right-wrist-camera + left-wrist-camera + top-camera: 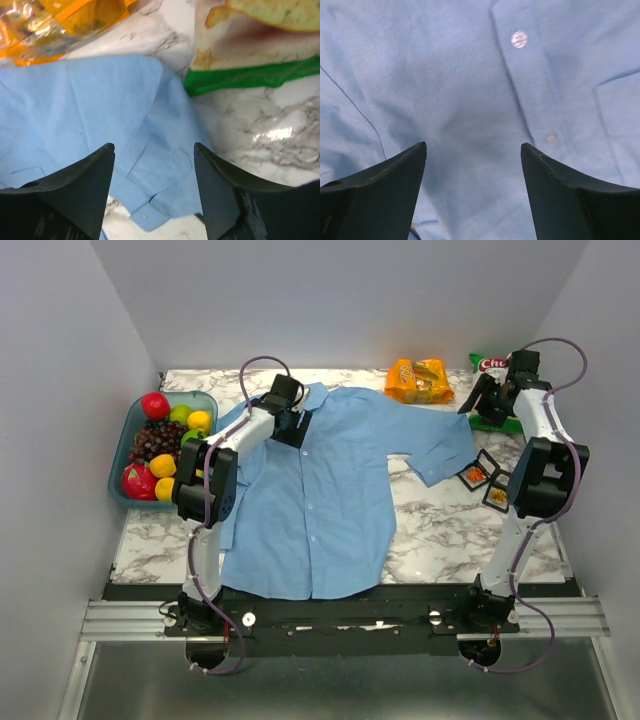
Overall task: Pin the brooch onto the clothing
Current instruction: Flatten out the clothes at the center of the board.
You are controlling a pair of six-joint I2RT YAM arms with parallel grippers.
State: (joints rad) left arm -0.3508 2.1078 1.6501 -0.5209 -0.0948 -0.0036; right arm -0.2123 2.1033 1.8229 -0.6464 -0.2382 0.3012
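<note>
Left claw (473,145) open, empty, over shirt (310,500) near its button row. Right claw (154,146) open, empty, by chip bag (260,75). Brooch (476,473) apparently in black tray (465,478) on counter (440,530), toward the bases from the right claw; right arm nearer.

Count, top view:
- light blue fabric long-sleeved shirt (310,500): 1, centre
- crinkly snack bags: 2, upper right: orange bag (420,380), green bag (485,364)
- teal plastic fruit tub (122,445): 1, left
- small black square trays (487,498): at least 2, right
</note>
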